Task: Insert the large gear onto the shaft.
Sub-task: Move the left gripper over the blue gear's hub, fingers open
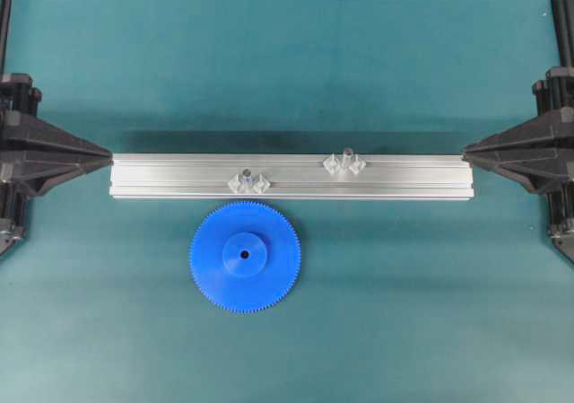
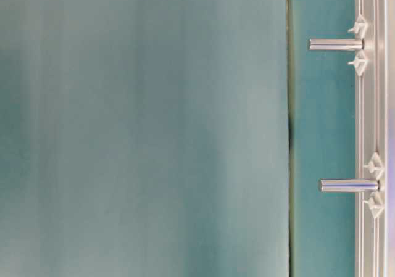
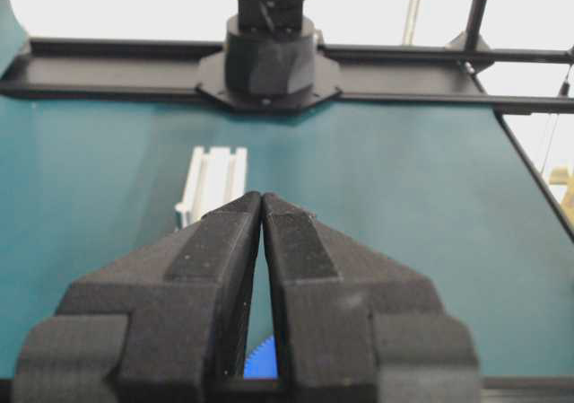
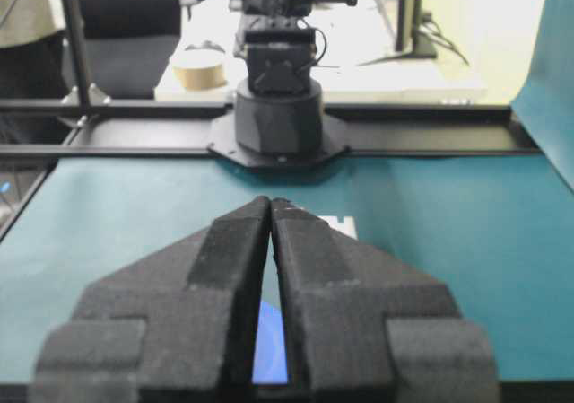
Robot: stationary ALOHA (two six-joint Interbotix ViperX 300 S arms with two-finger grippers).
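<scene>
Large gear, a big bright-blue plastic disc with fine teeth around the rim and a raised round hub with a small centre hole, lies flat on the teal table cover. It is just in front of the long silver aluminium rail and does not touch it. Two short silver metal pins stand upright on this rail: the nearer shaft just beside the gear, and a second pin further to the right.

Left gripper and right gripper, both black, wait at the two ends of the rail. Each has its fingers pressed together at the tips and holds nothing.

Nothing of the task is done yet, I judge. Several things could go wrong from here. The disc lies flat and is thin, so the fingers may slide off the teeth or only push it across the cover. The centre hole is small, so a tilted gear could catch on the pin tip and jam. Also, the two pins look nearly the same, so the wrong one could be chosen.
</scene>
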